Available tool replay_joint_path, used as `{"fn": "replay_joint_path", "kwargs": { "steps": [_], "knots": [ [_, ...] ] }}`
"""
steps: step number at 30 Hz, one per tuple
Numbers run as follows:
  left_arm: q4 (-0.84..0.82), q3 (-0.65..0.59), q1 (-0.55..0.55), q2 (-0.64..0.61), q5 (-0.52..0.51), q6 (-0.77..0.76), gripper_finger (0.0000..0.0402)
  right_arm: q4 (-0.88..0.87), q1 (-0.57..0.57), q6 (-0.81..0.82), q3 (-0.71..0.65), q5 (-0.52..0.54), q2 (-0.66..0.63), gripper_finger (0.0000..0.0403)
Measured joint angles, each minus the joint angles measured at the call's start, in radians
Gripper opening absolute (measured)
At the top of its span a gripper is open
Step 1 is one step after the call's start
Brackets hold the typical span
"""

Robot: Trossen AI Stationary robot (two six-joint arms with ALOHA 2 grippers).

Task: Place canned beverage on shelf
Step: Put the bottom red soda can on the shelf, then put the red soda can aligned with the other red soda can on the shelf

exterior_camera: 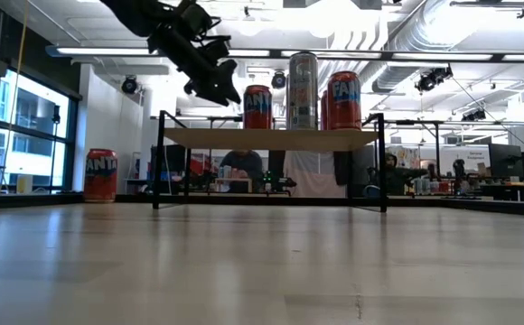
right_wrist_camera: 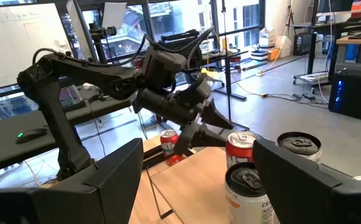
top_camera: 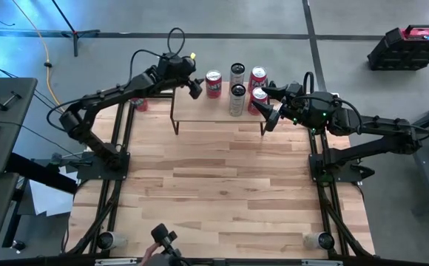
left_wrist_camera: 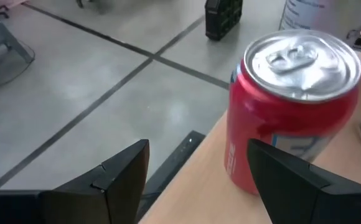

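The shelf (top_camera: 214,117) stands at the table's far edge; its light plank (exterior_camera: 271,138) carries several cans, red and silver. The red can (top_camera: 213,83) nearest the shelf's left end stands upright on the plank (left_wrist_camera: 208,168). My left gripper (top_camera: 194,87) hovers open just left of that can, whose side (left_wrist_camera: 292,112) shows beside one finger (left_wrist_camera: 292,180) and not between the two. My right gripper (top_camera: 270,108) waits open at the shelf's right end, beside a red can (top_camera: 259,99). One more red can (exterior_camera: 101,174) stands on the table left of the shelf.
The shelf's thin black legs (exterior_camera: 160,162) stand on the wooden tabletop (top_camera: 222,192), which has two silver cans near its near corners. A small camera mount (top_camera: 166,240) sits at the near edge. Beyond the table, in the low view, are desks and seated people.
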Motion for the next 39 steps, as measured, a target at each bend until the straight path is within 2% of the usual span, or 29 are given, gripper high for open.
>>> {"fn": "replay_joint_path", "kwargs": {
  "steps": [30,33,39],
  "knots": [
    [0.053,0.000,-0.010,0.010,0.000,-0.004,0.0259,-0.001,0.000,0.000,0.000,0.001,0.000,0.0287],
    [0.014,0.000,-0.010,-0.015,-0.001,0.033,0.0259,-0.001,0.000,0.000,0.000,0.001,0.000,0.0287],
    [-0.075,0.000,0.009,-0.149,0.000,0.045,0.0259,-0.001,-0.002,-0.015,0.000,0.012,0.000,0.0287]
  ]
}}
